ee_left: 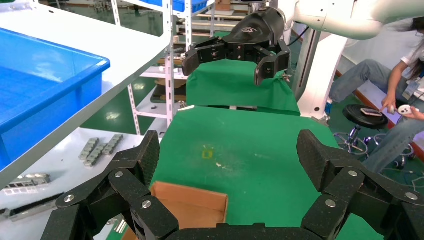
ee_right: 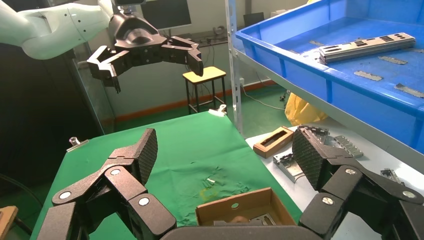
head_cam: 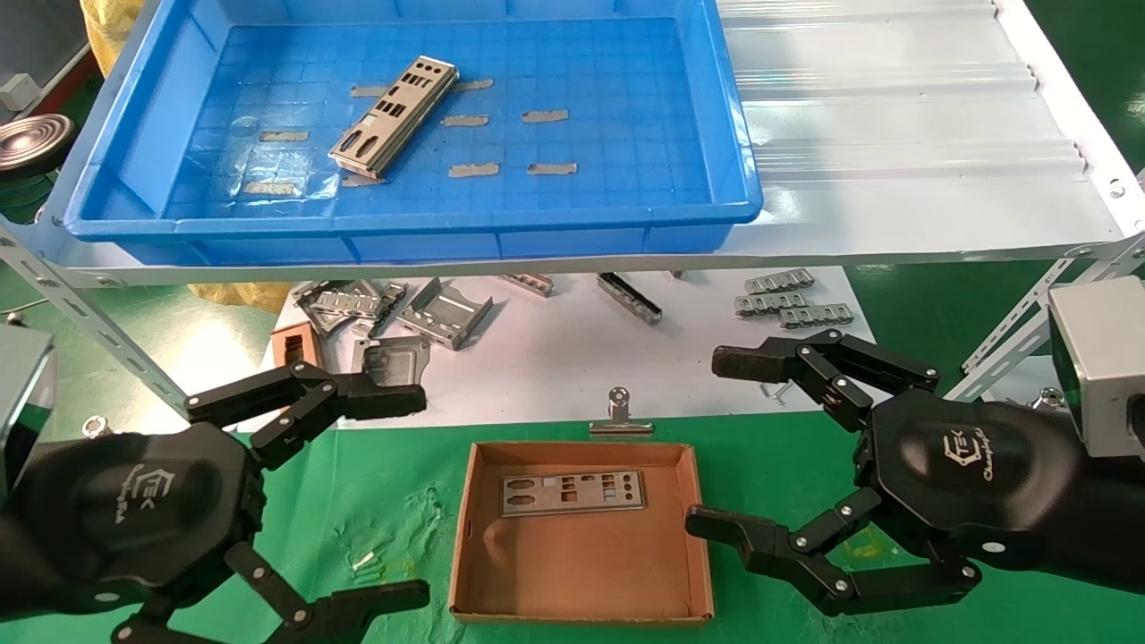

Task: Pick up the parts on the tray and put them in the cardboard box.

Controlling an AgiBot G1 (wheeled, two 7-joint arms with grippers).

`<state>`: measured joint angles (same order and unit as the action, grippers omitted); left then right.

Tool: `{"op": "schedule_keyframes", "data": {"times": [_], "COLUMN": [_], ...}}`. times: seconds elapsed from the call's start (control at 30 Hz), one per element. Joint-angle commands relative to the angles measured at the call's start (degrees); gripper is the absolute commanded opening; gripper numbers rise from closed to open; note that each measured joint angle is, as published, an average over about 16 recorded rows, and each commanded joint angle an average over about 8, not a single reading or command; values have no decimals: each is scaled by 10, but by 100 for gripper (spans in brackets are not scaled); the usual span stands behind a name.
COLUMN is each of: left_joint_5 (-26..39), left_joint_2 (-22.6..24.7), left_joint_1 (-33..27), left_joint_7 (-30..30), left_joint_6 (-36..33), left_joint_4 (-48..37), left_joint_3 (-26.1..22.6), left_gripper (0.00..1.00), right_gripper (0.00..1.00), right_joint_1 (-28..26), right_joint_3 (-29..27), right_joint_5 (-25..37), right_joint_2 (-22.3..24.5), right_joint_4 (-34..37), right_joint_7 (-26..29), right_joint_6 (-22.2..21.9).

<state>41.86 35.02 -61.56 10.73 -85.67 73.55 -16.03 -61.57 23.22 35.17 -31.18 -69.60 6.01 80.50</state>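
One silver-grey part (head_cam: 393, 114) lies at a slant on the floor of the blue tray (head_cam: 572, 234) on the upper shelf; it also shows in the right wrist view (ee_right: 366, 46). Another part (head_cam: 572, 493) lies flat in the cardboard box (head_cam: 584, 610) on the green mat. My left gripper (head_cam: 407, 492) hovers open to the left of the box, nothing between its fingers. On the box's right, my right gripper (head_cam: 725, 443) is open and empty too. The box's corner (ee_left: 190, 199) shows under the left gripper (ee_left: 230, 152). The right gripper (ee_right: 225, 150) looks over the box (ee_right: 242, 205).
Bent grey brackets (head_cam: 420, 313) and small ridged strips (head_cam: 787, 300) lie on the white lower shelf beyond the box, with a small narrow brown box (head_cam: 293, 344) and a metal clip (head_cam: 620, 416). Slanted shelf struts (head_cam: 89, 331) flank both arms.
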Motion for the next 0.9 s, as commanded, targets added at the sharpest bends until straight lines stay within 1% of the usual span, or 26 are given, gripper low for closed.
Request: {"op": "schedule_keyframes", "data": {"times": [0.03, 0.9], "left_joint_5": [0, 0], "left_joint_2": [0, 0], "left_joint_1": [0, 0], "left_joint_7": [0, 0], "left_joint_6": [0, 0], "left_joint_4": [0, 0], "left_joint_3": [0, 0], "left_gripper": [100, 100], "right_gripper": [100, 100], "right_joint_1": [0, 0], "right_joint_3": [0, 0], "right_joint_5": [0, 0], "right_joint_2": [0, 0], "right_joint_4": [0, 0], "right_joint_7": [0, 0], "right_joint_6": [0, 0]}}
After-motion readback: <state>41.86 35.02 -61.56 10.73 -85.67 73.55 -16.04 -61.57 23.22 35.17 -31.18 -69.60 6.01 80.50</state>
